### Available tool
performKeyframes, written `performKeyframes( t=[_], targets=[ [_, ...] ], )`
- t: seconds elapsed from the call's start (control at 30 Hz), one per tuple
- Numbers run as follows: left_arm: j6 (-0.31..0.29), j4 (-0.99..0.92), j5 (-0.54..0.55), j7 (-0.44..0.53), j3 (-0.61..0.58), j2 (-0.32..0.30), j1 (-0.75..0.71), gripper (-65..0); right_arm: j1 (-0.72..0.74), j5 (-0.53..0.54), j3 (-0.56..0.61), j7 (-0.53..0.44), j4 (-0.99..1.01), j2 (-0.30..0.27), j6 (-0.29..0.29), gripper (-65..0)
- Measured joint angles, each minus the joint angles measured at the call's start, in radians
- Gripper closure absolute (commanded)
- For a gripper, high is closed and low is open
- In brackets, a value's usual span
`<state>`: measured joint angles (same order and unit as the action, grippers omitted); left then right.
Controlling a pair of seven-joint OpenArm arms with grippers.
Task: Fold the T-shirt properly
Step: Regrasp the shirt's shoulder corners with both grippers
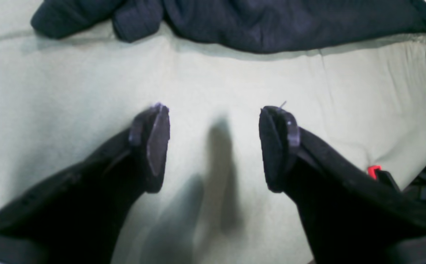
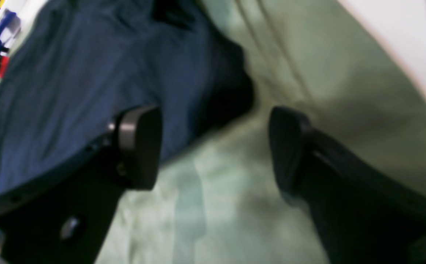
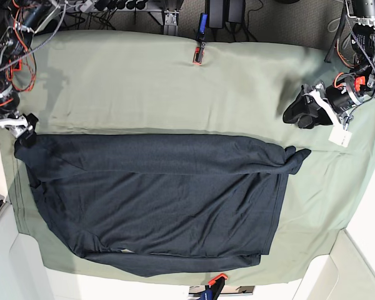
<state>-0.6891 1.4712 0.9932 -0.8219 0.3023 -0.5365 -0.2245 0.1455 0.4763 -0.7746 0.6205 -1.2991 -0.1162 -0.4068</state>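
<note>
Both pincers gape wide, empty: left gripper [image 1: 214, 146] over the green cloth [image 3: 144, 81], right gripper [image 2: 214, 146] beside the T-shirt [image 3: 156, 200].

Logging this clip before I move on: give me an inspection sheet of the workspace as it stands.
Surface: olive-green table cloth, lightly creased, covering the table.
Job's things: T-shirt, dark navy, long-sleeved, lying flat; one sleeve is folded across the top, its cuff toward the left arm.
Clutter: red-and-blue clips at the far edge and near edge.
Hands: left hand open over bare cloth; right hand open at the shirt's edge; neither holds anything.
Cables: wire bundles on the right arm.
Surroundings: dark floor and equipment beyond the far edge.
</note>
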Motion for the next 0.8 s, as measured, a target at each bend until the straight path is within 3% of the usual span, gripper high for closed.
performKeyframes(
  t=[0.53,0.67,0.8],
  targets=[
    [0.0,-0.02,-0.037,0.019,0.0,0.002,0.0,-40.8,0.077,-0.006,0.034,-0.068,0.139,-0.005,-0.005,-44.8],
    [0.0,-0.028,-0.047,0.038,0.0,0.031,0.0,-40.8,0.093,-0.032,0.065,-0.063,0.14,-0.005,-0.005,-44.8],
    [-0.001,-0.057,-0.137,0.094,0.0,0.075,0.017,-40.8,0.093,-0.056,0.105,-0.064,0.141,-0.006,-0.005,-44.8]
  ],
)
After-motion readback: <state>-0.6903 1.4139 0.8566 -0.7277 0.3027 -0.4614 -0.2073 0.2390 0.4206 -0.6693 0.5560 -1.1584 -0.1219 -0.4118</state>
